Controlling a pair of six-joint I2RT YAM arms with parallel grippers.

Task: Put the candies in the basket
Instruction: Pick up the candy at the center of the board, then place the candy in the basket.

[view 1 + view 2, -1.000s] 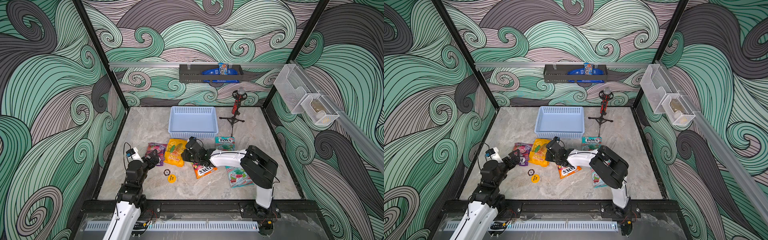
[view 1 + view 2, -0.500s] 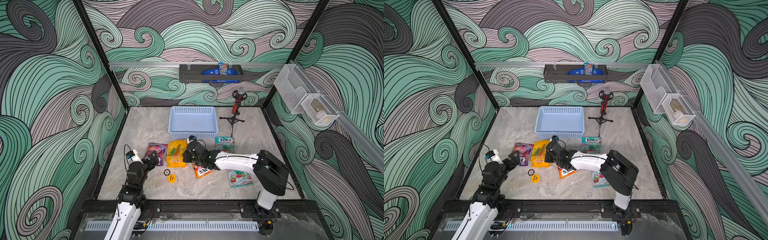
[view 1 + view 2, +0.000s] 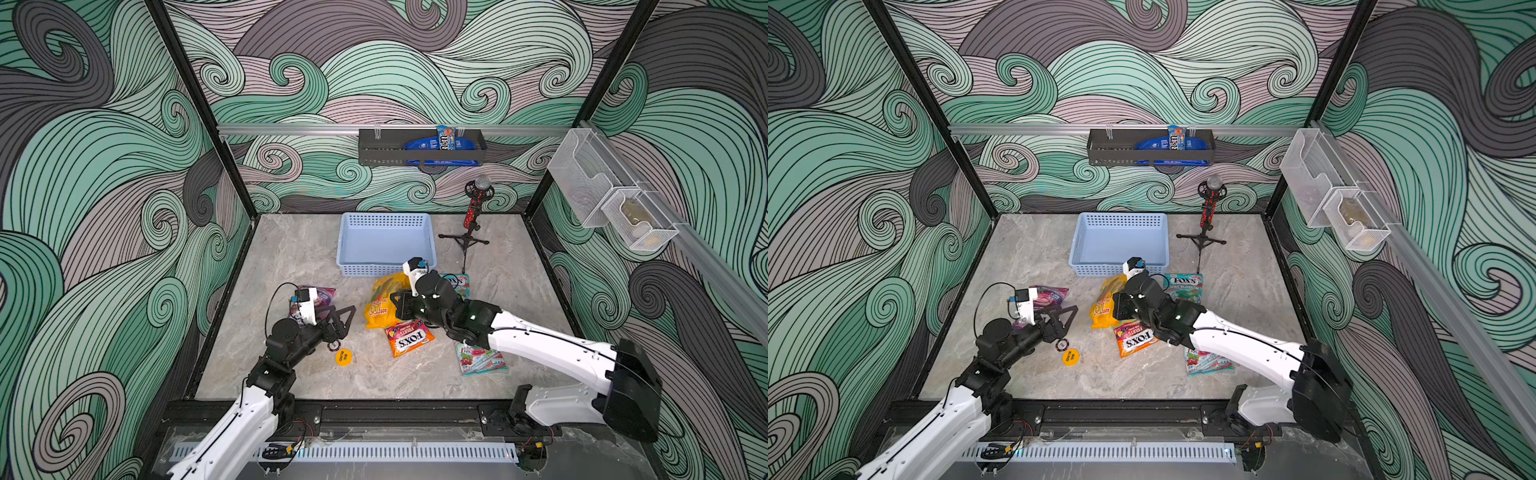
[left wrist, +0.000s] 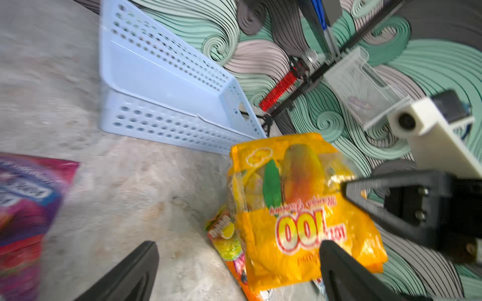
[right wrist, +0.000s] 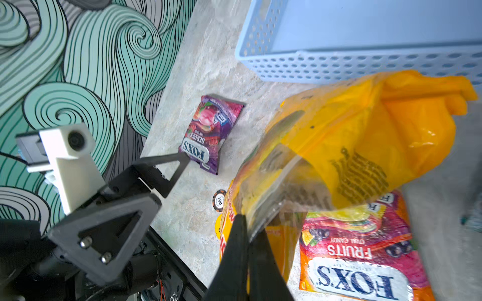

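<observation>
The right hand (image 5: 246,229), clamped on the yellow bag (image 3: 384,305) just short of the basket (image 3: 386,272), half hides 1 teal bag (image 3: 461,281). The left hand (image 3: 341,326) gapes empty.

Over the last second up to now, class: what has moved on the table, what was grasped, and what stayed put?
The right gripper shut on the yellow "100" bag and raised it from lying flat, so it now stands tilted before the basket. The left gripper, open throughout, edged toward the middle. The purple bag, orange bag, teal bags and basket stayed.
</observation>
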